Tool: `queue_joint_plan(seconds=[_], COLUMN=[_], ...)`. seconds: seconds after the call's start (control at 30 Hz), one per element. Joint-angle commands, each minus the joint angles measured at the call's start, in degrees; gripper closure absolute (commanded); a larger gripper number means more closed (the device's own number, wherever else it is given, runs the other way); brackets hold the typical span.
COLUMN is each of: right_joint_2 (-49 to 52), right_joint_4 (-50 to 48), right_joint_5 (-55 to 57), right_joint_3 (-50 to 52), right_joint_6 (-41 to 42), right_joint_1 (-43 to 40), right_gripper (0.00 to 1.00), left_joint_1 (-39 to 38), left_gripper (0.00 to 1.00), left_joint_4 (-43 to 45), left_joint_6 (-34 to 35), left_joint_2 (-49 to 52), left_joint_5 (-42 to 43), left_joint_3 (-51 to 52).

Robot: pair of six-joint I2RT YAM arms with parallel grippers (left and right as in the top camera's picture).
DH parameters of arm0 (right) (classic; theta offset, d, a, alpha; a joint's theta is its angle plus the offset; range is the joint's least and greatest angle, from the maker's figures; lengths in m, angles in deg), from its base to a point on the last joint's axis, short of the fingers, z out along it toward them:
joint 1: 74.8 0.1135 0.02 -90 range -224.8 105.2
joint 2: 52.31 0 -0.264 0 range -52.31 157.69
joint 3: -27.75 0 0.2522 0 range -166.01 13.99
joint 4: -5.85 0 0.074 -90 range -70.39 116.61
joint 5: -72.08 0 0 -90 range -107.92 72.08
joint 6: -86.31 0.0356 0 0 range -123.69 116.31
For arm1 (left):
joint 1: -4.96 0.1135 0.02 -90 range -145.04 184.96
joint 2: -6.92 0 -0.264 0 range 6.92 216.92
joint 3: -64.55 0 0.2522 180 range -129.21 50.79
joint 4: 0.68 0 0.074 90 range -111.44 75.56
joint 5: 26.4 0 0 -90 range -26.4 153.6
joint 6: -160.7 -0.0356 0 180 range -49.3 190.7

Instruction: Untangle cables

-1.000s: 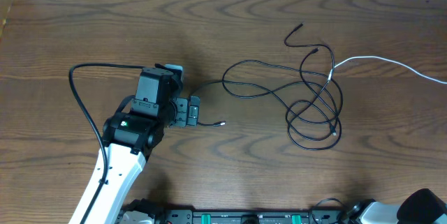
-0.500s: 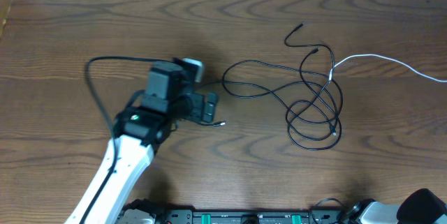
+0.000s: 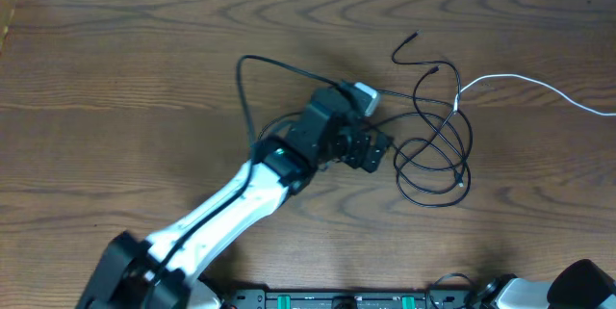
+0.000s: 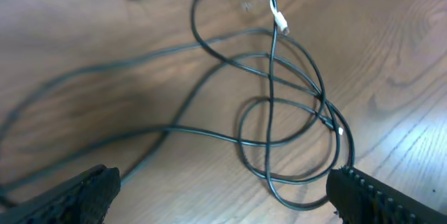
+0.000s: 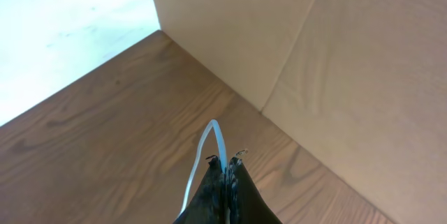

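My left claw (image 3: 373, 151) hangs spread wide over the thin black cables (image 4: 207, 134), looped centre right on the brown wooden tabletop (image 3: 144, 59) — the approach step. Next I should pinch one strand, not a crossing. My right claw (image 5: 225, 182) pinches the thin white cable (image 3: 520, 80), upper right. Three cables — two claws.

Looped black cables (image 3: 470, 143), white cable (image 3: 525, 80) entangled.

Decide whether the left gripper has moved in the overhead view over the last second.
Yes. The left gripper has moved right, toward the unmoved white cable, reaching the black cables' loops.
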Motion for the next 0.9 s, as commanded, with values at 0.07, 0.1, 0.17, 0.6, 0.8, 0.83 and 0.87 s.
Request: queue_joint_plan(seconds=[0.07, 0.1, 0.17, 0.6, 0.8, 0.83, 0.87], right_joint_2=[0.4, 0.4, 0.4, 0.4, 0.4, 0.4, 0.4], right_joint_4=[0.0, 0.0, -0.1, -1.5, -1.8, -1.9, -1.9], right_joint_5=[-3.5, -3.5, -3.6, -4.4, -4.4, -4.4, -4.4], right_joint_3=[1.2, 1.5, 2.3, 4.4, 4.4, 4.4, 4.4], right_joint_6=[0.8, 0.8, 0.8, 0.8, 0.8, 0.8, 0.8], right_joint_1=[0.5, 0.5, 0.5, 0.5, 0.5, 0.5, 0.5], right_gripper=[0.99, 0.99, 0.99, 0.99, 0.99, 0.99, 0.99], left_joint_1=[-1.4, -1.5, -1.9, -5.7, -9.2, -9.8, -10.5], left_gripper=[0.01, 0.01, 0.01, 0.02, 0.02, 0.02, 0.02], left_joint_4=[-1.0, -1.4, -2.3, -9.7, -10.4, -10.4, -10.4], left_joint_6=[2.2, 2.0, 1.8, -1.7, -4.5, -6.1, -7.3], left_joint_2=[8.5, 9.2, 11.0, 25.5, 31.6, 31.9, 32.3], left_joint_5=[4.4, 4.4, 4.4, 4.4, 4.4, 4.4, 3.9], left_joint_3=[-8.3, -9.3, -11.9, -28.2, -34.2, -34.2, -34.2])
